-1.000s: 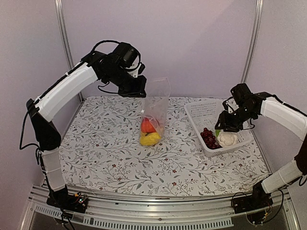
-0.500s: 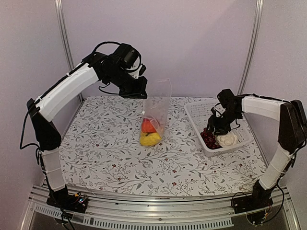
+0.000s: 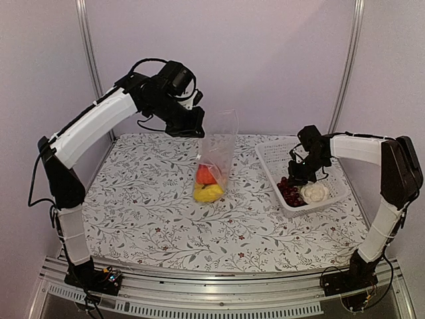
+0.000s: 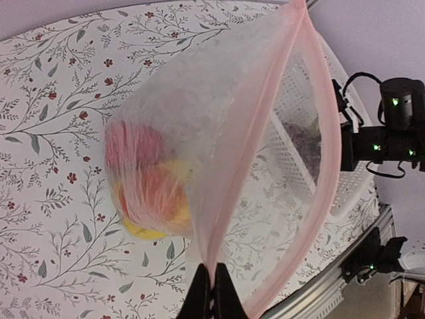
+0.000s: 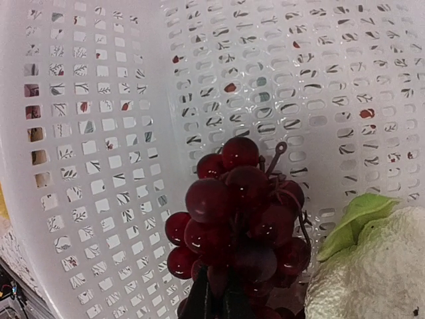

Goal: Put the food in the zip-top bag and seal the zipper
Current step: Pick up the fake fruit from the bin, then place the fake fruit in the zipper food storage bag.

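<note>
BAGGING UNDER WAY: The left gripper [image 4: 212, 296], jaws pinched together on the pink zipper [image 4: 255, 133] at one end of the mouth, hangs the bag [image 3: 217, 149] over the middle of the table [image 3: 146, 212]. The bag's mouth gapes toward the right, and its loaded bottom appears to rest on the cloth. An orange piece [image 3: 204, 175] and a yellow piece [image 3: 208, 193] already lie inside.

On the right, the right gripper [image 3: 294, 174] reaches down into the white basket [image 3: 279, 154]. Its fingers have closed nearly together low on the grapes [image 5: 232, 206], which lie just left of the cauliflower [image 3: 315, 193].

The bunch looks light and hard. Its glossy, rounded beads could slip from a narrow pinch, so a hold across the knobbly body, or at the wire stem at its top, seems safer than one on a single grape.

The bag is thin, limp film, likely to sag and swing. The zipper strip is its stiffest part and the sensible place to hold it.
</note>
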{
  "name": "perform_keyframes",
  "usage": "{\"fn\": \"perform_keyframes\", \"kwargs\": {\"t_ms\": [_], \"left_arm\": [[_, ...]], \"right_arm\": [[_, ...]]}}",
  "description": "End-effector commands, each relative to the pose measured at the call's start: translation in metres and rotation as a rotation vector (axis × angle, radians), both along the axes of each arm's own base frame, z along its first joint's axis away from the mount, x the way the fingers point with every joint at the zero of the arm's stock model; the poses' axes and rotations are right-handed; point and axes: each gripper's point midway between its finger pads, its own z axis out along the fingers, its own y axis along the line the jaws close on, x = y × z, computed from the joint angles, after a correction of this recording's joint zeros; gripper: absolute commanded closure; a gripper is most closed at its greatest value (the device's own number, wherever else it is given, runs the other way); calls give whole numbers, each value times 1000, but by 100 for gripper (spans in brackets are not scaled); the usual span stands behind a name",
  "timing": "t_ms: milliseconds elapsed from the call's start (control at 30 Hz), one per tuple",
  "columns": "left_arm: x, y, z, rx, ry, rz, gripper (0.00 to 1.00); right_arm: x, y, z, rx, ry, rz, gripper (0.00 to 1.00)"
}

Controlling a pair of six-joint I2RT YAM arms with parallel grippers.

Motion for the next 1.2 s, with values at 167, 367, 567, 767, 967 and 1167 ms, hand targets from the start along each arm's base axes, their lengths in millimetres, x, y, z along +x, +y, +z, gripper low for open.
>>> {"fn": "perform_keyframes", "kwargs": {"t_ms": [167, 367, 567, 767, 967, 1167], "left_arm": [[4, -8, -13, 4, 29, -14, 100], [6, -12, -15, -2, 36, -22, 100], [7, -15, -16, -11, 39, -23, 100], [6, -16, -17, -19, 46, -24, 100], [6, -18, -11, -36, 32, -31, 100], [6, -18, -9, -42, 31, -30, 100]], "right_arm": [[26, -4, 121, -6, -278, -5, 100], [29, 10, 199, 93, -428, 17, 100], [23, 39, 270, 198, -575, 83, 100], [9, 84, 336, 349, -692, 187, 100], [-2, 125, 381, 481, -767, 280, 100], [-7, 161, 395, 582, -774, 342, 100]]}}
